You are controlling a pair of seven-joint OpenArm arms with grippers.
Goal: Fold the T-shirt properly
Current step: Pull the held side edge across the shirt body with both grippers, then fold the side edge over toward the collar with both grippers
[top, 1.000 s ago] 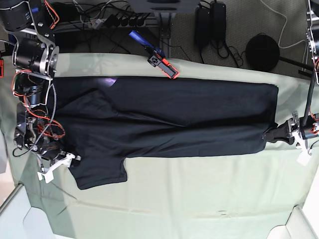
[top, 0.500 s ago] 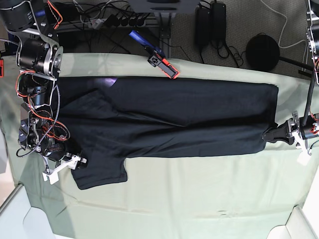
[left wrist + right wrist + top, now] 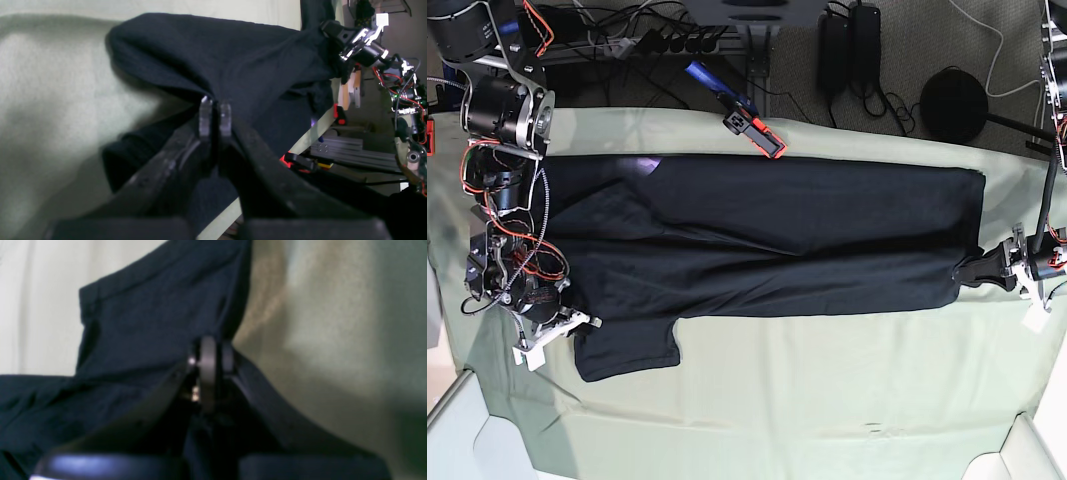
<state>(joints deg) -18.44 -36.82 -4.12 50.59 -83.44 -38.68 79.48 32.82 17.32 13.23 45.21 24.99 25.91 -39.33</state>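
The black T-shirt [image 3: 767, 240] lies flat and stretched lengthwise across the pale green sheet, with one short sleeve [image 3: 627, 350] pointing toward the near edge. At the base view's right, my left gripper [image 3: 968, 271] is shut on the hem corner; the left wrist view shows its fingers [image 3: 206, 115] pinching black cloth [image 3: 233, 60]. My right gripper [image 3: 585, 322], at the base view's left, is shut on the sleeve's outer edge. In the right wrist view its fingertips [image 3: 207, 363] are pressed together on the cloth [image 3: 150, 313].
The pale green sheet [image 3: 827, 400] covers the table. An orange-and-black tool [image 3: 754, 125] rests at the sheet's far edge, touching the shirt's far side. A round black disc [image 3: 952, 103], cables and a power strip lie behind. White bin corners [image 3: 1027, 450] show at the near corners.
My right gripper moved in to the sleeve's edge and closed on it. The left gripper and the hem have not moved.
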